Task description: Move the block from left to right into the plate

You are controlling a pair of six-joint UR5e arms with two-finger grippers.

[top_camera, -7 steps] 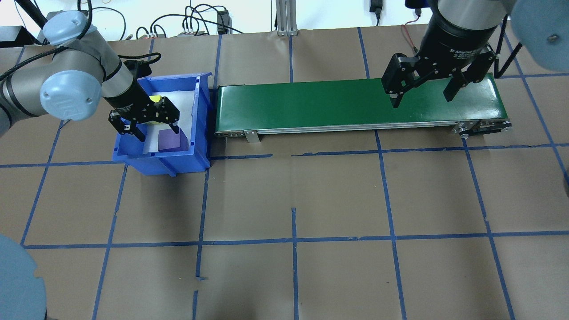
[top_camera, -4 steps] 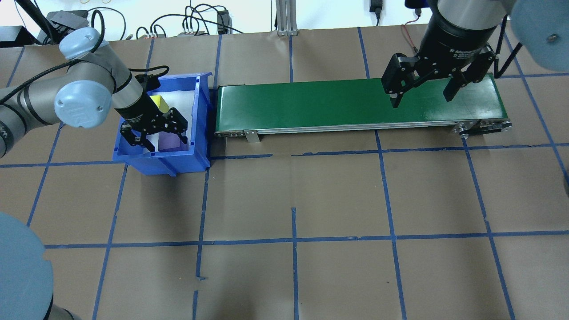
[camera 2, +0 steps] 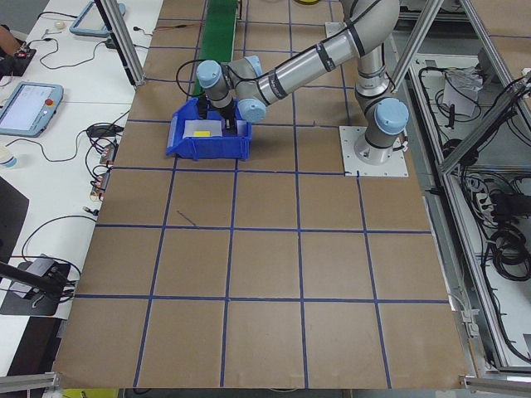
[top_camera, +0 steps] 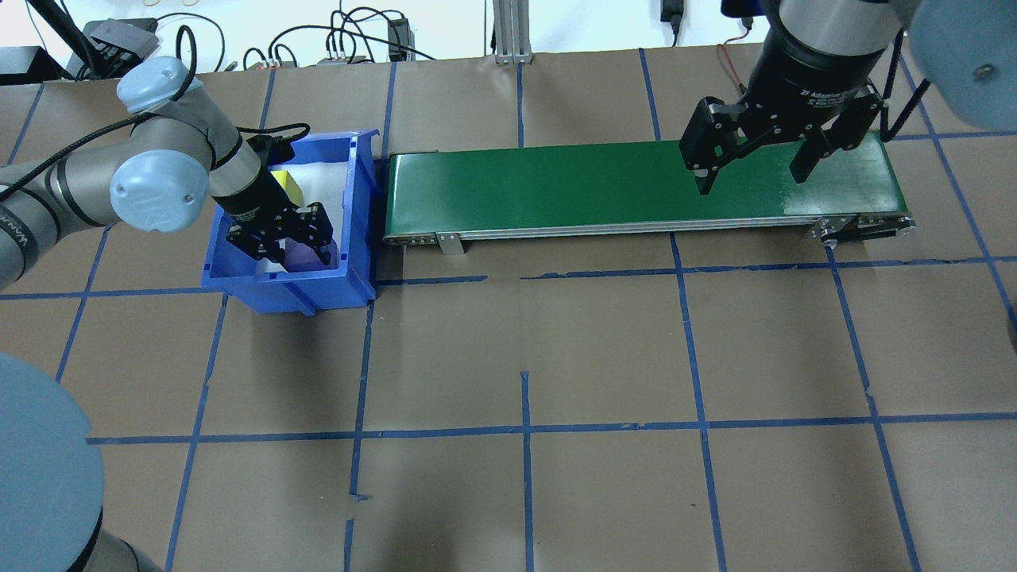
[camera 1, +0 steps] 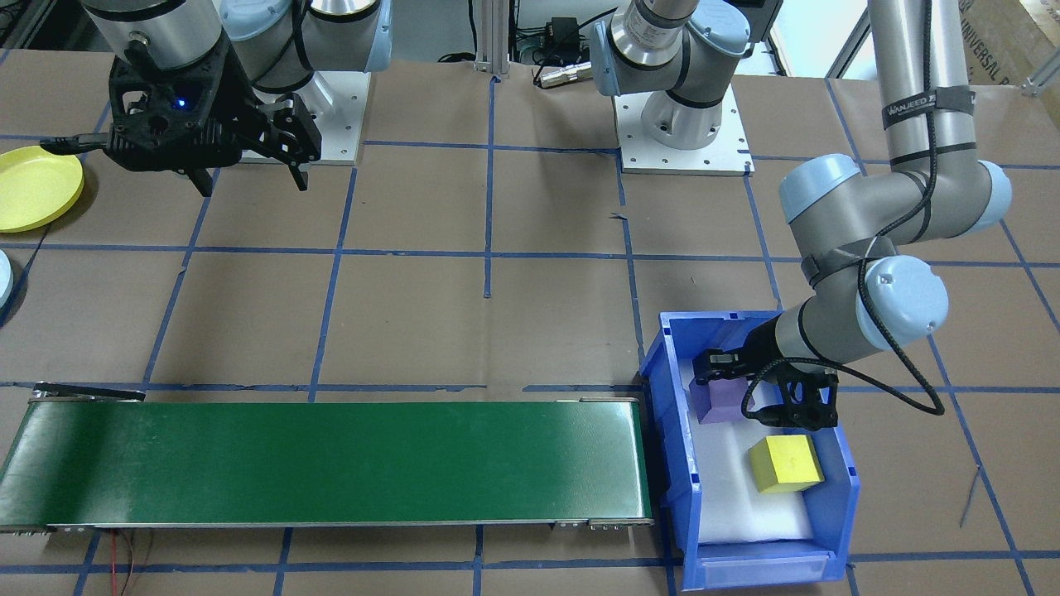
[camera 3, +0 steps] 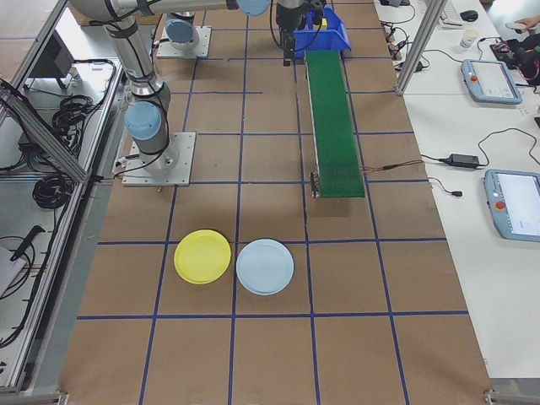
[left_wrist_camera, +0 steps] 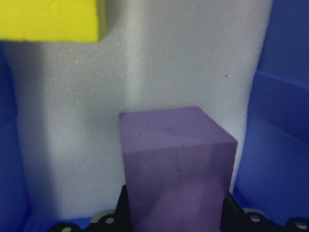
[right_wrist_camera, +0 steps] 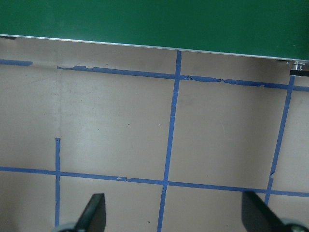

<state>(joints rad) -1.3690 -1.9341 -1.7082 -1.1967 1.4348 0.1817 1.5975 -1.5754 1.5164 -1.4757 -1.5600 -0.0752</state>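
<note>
A purple block (left_wrist_camera: 176,154) stands on the white foam inside the blue bin (top_camera: 357,238), near its front wall. My left gripper (top_camera: 294,246) is lowered into the bin, and in the wrist view its dark fingers lie against the block's two sides, shut on it. A yellow block (camera 1: 785,463) lies loose at the bin's other end. My right gripper (top_camera: 751,171) hangs open and empty above the table in front of the green conveyor belt (top_camera: 556,187). The yellow plate (camera 1: 33,189) lies on the table on my right, beyond the belt's end, and shows whole in the exterior right view (camera 3: 202,256).
A light blue plate (camera 3: 265,267) lies next to the yellow one. The conveyor runs from the bin toward my right side. Brown paper with blue tape lines covers the table. Cables and tablets lie along the far edge.
My left gripper has come down into the bin and toward its front wall, settling around the purple block. The right arm has stayed where it was.
</note>
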